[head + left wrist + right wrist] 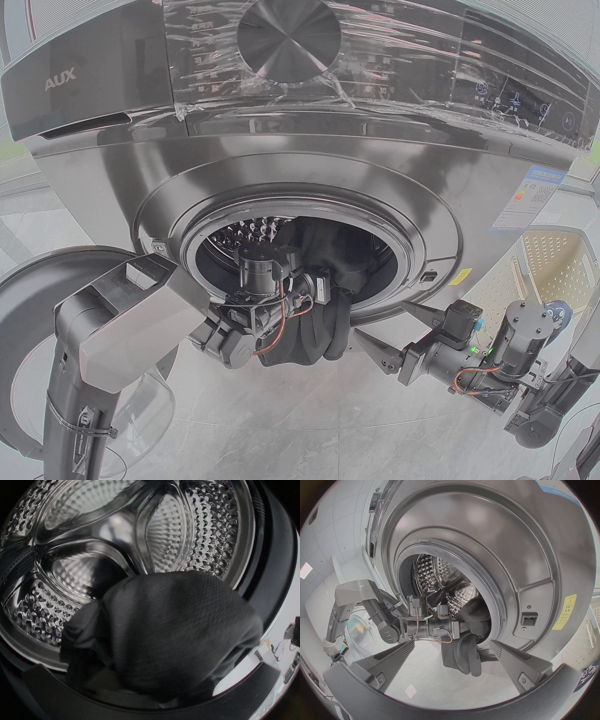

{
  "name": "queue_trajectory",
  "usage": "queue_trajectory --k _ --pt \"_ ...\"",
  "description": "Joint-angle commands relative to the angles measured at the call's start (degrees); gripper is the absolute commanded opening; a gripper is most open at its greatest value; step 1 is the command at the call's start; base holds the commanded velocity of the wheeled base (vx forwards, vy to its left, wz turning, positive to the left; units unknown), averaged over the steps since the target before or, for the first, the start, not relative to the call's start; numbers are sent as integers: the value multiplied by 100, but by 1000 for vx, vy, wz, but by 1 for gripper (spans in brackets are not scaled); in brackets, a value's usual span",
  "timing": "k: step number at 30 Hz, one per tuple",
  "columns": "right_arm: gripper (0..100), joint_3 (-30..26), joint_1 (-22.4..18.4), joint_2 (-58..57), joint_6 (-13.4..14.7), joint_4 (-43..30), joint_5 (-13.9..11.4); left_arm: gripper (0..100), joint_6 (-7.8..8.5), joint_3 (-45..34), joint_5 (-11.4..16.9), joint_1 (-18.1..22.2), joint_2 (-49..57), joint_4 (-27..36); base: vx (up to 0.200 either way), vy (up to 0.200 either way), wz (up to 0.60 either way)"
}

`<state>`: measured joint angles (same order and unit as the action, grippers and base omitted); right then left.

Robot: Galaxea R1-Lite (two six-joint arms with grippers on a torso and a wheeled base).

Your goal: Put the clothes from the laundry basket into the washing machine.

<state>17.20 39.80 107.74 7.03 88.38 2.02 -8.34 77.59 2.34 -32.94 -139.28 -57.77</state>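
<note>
The washing machine (300, 156) stands in front of me with its drum (93, 542) open. A dark garment (325, 325) lies across the lower rim of the opening, partly inside and partly hanging down the front. My left gripper (330, 278) is at the drum mouth, buried in the bunched cloth (175, 627), which it is closing on. In the right wrist view, the left gripper (462, 626) enters the garment (470, 636). My right gripper (379, 317) hovers open and holding nothing below and to the right of the opening. The cream laundry basket (550, 262) stands at the far right.
The round glass door (37, 325) is swung open at the left, beside my left arm. Pale tiled floor (312, 425) lies below the machine. The control panel (387, 56) runs across the top, and the basket wall (589, 633) is close to my right arm.
</note>
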Motion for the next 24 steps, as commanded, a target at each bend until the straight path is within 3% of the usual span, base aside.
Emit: queue_trajectory --k 1,7,13,14,20,24 --pt "100 11 10 1 0 4 0 0 -36 740 -129 200 -293 64 0 0 0" --pt "100 29 10 10 0 4 0 0 -63 2155 -682 420 -627 249 0 0 0" --pt "100 47 10 1 0 4 0 0 -194 2410 -753 402 -565 407 0 0 0" --pt "100 47 10 1 0 4 0 100 -194 2304 -753 385 -513 407 0 0 0" --pt "100 47 -8 1 0 4 0 100 -370 1399 -726 174 147 451 0 0 0" --pt "100 47 10 10 0 4 0 100 -361 371 -656 7 744 697 0 0 0"
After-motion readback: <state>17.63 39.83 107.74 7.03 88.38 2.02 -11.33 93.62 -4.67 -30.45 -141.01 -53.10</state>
